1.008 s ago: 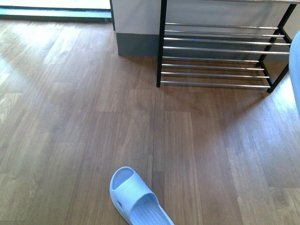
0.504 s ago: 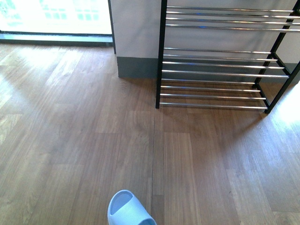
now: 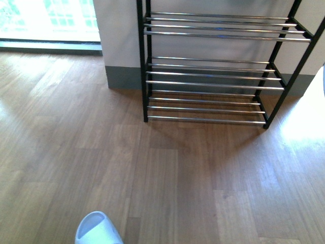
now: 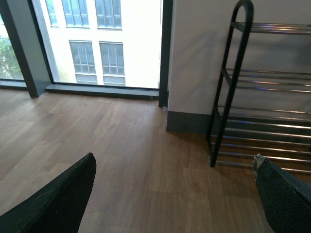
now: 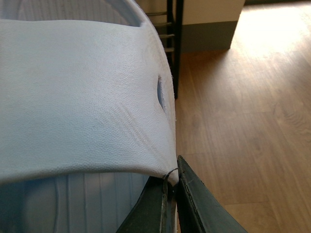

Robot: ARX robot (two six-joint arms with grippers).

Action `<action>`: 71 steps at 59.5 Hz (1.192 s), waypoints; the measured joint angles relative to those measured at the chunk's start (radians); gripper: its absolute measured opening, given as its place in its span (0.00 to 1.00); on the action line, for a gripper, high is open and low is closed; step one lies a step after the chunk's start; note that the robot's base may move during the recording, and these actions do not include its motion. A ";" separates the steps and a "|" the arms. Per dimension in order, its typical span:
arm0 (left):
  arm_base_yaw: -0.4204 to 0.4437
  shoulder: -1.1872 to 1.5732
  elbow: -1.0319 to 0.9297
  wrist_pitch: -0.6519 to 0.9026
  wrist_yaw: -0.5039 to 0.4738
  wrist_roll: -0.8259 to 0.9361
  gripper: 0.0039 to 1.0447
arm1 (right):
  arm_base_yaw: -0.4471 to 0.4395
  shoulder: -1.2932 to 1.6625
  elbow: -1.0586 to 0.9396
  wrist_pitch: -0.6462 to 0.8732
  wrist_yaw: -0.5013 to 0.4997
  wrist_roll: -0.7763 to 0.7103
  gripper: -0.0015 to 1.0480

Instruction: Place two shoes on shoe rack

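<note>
We see our right gripper [image 5: 172,182] pinching one pale slide [image 5: 82,92] by its edge; our left gripper [image 4: 174,160] is spread, empty; the other slide [image 3: 96,231] lies on the floor [image 3: 203,178], well apart from the shoe rack [image 3: 213,74].

No readable text, logos or numbers in any view. White slide [image 5: 87,97] strap is plain, shoe rack [image 3: 145,76] carries no visible label.

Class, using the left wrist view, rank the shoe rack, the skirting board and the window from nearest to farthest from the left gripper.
1. Shoe rack: its front post stands nearest.
2. Skirting board: at the wall's foot, behind that post.
3. Window: farthest, past the wall's corner.
</note>
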 joint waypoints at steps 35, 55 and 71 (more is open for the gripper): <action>0.000 0.000 0.000 0.000 0.002 0.000 0.91 | -0.006 0.000 -0.001 -0.002 0.007 0.003 0.01; 0.000 0.000 0.000 0.000 0.002 0.000 0.91 | -0.006 0.002 -0.002 -0.002 0.011 0.003 0.01; 0.000 0.000 0.000 0.000 0.002 0.000 0.91 | -0.005 0.000 -0.002 -0.002 0.003 0.003 0.01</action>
